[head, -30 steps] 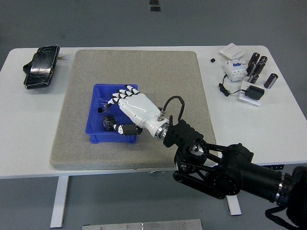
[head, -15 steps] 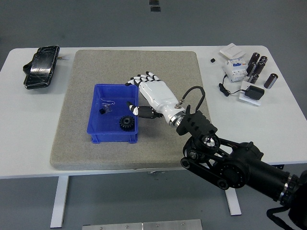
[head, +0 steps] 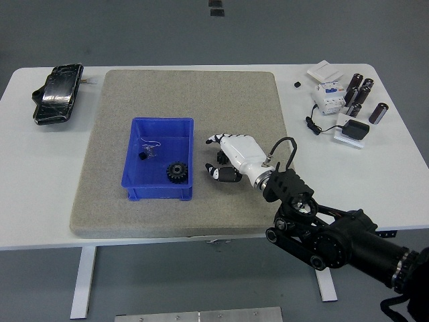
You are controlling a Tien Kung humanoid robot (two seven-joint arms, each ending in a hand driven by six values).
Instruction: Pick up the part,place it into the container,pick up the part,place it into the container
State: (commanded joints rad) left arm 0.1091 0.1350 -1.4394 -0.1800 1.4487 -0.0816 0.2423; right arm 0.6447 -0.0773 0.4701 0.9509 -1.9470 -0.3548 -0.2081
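A black gear (head: pixel 177 171) lies in the blue container (head: pixel 137 170) on the grey mat, near its right front corner. A small clear part with a black bit (head: pixel 148 152) rests further back in the same bin. My right hand (head: pixel 224 158) hovers low over the mat just right of the container, white with black fingertips. Its fingers (head: pixel 216 140) are loosely curled and hold nothing that I can see. The left arm is out of the picture.
A black pouch (head: pixel 56 93) lies at the table's far left corner. Black cylinders (head: pixel 360 96), a white breaker module (head: pixel 326 98), a card and a black adapter (head: pixel 353 129) crowd the far right. The grey mat (head: pixel 188 94) covers the table's middle.
My right hand let the gear go into the container, then drew back to the right and down, off the bin and onto the mat beside it. The gear stayed in the bin.
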